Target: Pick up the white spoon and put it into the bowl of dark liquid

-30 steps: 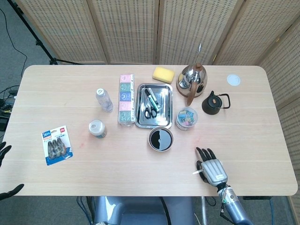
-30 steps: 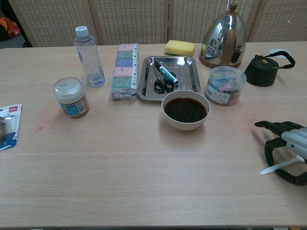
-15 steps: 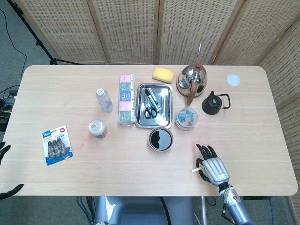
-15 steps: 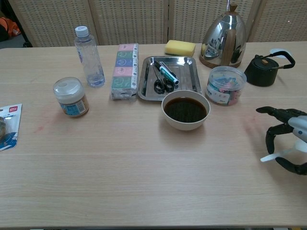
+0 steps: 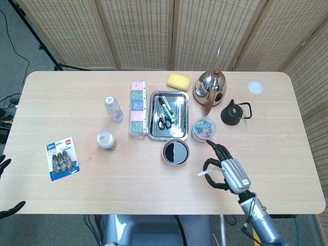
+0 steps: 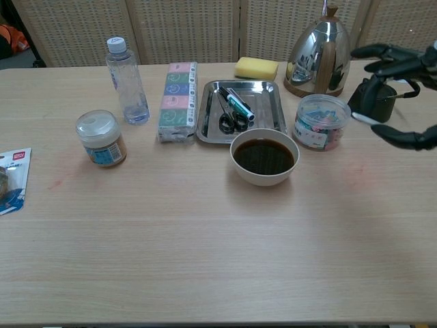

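My right hand [image 5: 224, 171] is raised above the desk [image 5: 277, 133], right of the bowl [image 5: 176, 152], pinching the spoon [image 5: 204, 173] by its handle between thumb and finger, other fingers spread. The spoon looks light, stiff and smooth plastic, so I judge it could twist or slip in a loose pinch; a hold well up the handle keeps the far end free for the liquid. Its scoop end is hidden in both views. My left hand [image 5: 5, 169] is cut off at the desk's left edge; fingers apparently apart, empty.
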{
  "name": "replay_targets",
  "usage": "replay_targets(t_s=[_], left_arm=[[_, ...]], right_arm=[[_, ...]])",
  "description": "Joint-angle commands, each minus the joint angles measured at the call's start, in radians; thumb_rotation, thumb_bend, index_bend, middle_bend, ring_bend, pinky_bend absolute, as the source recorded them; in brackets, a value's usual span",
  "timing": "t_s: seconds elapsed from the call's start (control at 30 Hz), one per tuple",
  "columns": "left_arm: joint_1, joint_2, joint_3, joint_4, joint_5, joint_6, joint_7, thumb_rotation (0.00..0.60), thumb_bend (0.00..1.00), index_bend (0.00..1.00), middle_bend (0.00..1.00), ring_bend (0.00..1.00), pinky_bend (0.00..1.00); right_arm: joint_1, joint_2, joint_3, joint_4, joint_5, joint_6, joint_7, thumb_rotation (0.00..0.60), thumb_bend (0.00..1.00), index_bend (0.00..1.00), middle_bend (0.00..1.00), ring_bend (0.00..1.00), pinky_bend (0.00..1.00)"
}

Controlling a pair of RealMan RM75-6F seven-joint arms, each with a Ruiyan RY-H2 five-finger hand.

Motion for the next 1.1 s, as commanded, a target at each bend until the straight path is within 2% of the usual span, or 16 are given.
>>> replay_targets(t_s=[0.03, 0.27, 0.37, 0.63, 0.8, 1.1], left_arm=[[0.001, 0.002, 0.0, 0.001, 0.001, 0.003, -0.004, 0.6, 0.0, 0.0, 0.0, 0.0, 0.0], [-0.001, 0.003, -0.002, 0.001, -0.003, 0.002, -0.013, 0.6, 0.0, 0.0, 0.0, 0.0, 0.0], [-0.002, 0.005, -0.002, 0.001, -0.006, -0.002, -0.013, 0.6, 0.0, 0.0, 0.0, 0.0, 0.0], [-0.009, 0.011, -0.009, -0.002, -0.026, -0.014, -0.027, 0.6, 0.0, 0.0, 0.0, 0.0, 0.0], [-0.013, 0.016, -0.012, -0.002, -0.037, -0.021, -0.04, 0.6, 0.0, 0.0, 0.0, 0.0, 0.0], [-0.023, 0.028, -0.02, -0.007, -0.062, -0.037, -0.066, 0.6, 0.0, 0.0, 0.0, 0.0, 0.0]], right_arm=[[0.065, -0.004, 0.067, -0.046, 0.076, -0.067, 0.022, 0.6, 0.55, 0.61, 0.0, 0.0, 0.0], [0.199, -0.091, 0.191, -0.044, 0.319, -0.202, 0.03, 0.6, 0.57, 0.61, 0.0, 0.0, 0.0], [0.248, -0.141, 0.224, -0.017, 0.402, -0.236, 0.027, 0.6, 0.58, 0.61, 0.0, 0.0, 0.0], [0.34, -0.301, 0.251, 0.106, 0.521, -0.248, -0.006, 0.6, 0.59, 0.62, 0.0, 0.0, 0.0], [0.383, -0.382, 0.256, 0.198, 0.557, -0.247, -0.03, 0.6, 0.6, 0.62, 0.0, 0.0, 0.0], [0.427, -0.454, 0.249, 0.322, 0.592, -0.283, -0.044, 0.6, 0.61, 0.62, 0.0, 0.0, 0.0]])
